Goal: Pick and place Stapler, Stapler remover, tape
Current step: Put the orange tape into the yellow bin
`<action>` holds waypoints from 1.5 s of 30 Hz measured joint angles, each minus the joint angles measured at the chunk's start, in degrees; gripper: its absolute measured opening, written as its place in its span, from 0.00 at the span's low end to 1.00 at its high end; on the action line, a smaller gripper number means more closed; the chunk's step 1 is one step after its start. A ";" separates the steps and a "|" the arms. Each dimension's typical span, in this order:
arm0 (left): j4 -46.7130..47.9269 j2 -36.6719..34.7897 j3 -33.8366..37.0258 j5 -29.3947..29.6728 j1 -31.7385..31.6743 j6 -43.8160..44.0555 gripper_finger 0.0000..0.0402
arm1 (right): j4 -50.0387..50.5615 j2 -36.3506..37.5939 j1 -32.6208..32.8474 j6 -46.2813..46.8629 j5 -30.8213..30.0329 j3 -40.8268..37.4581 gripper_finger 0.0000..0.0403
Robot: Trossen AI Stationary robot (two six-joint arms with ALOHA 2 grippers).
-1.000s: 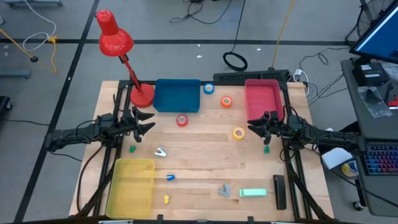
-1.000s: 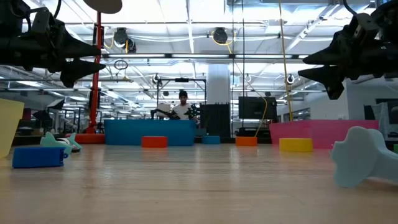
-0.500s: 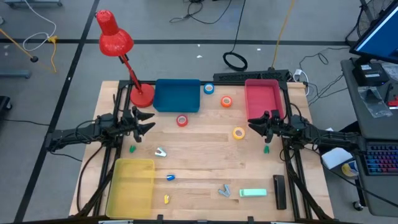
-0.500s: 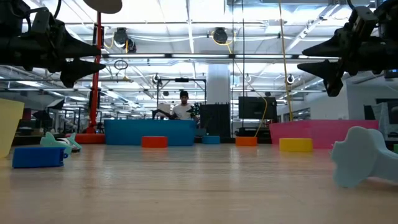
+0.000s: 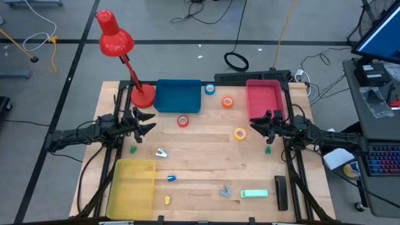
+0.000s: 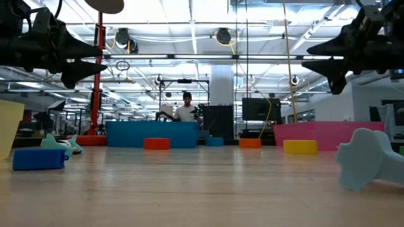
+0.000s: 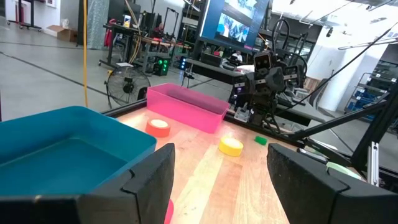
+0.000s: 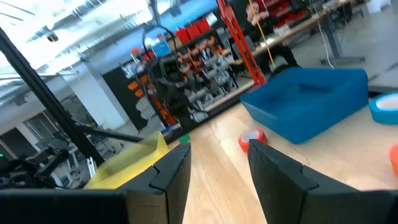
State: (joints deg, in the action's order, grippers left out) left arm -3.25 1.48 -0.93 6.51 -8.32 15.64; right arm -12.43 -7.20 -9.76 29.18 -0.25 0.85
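Both grippers hover open above the table and touch nothing. My left gripper (image 5: 150, 125) (image 6: 95, 66) is at the table's left, near the red tape roll (image 5: 182, 121). My right gripper (image 5: 252, 127) (image 6: 305, 58) is at the right, beside the yellow tape roll (image 5: 240, 133) (image 7: 231, 147). The orange roll (image 5: 227, 102) and blue roll (image 5: 209, 89) lie flat between the bins. A mint stapler (image 5: 254, 194), a grey-blue staple remover (image 5: 225, 191) (image 6: 367, 165) and a black bar-shaped object (image 5: 280, 190) lie near the front right. A pale claw-shaped piece (image 5: 161, 152) lies left of centre.
A blue bin (image 5: 178, 95) and a pink bin (image 5: 264, 98) stand along the far edge, and a yellow bin (image 5: 132, 187) at the near left. A red desk lamp (image 5: 142, 95) stands far left. Small green (image 5: 268, 150), blue (image 5: 171, 178) and yellow (image 5: 167, 200) bits lie scattered.
My right gripper has risen a little, staying open. Nothing on the table has moved.
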 joint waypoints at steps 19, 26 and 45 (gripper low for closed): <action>-0.02 -0.01 0.00 0.00 -0.02 0.02 0.64 | -5.16 0.00 0.00 -3.09 0.02 0.02 0.39; -0.02 -0.01 -0.01 0.00 0.00 -0.24 0.64 | -5.41 -4.20 0.00 -8.82 -0.15 4.65 0.39; -2.94 0.01 0.00 -0.04 -0.02 -0.26 0.64 | 16.21 -51.73 -4.97 -22.97 -10.22 44.88 0.39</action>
State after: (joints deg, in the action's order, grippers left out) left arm -6.19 1.49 -0.93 6.46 -8.34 15.38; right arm 3.78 -58.93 -14.73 6.20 -10.47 45.73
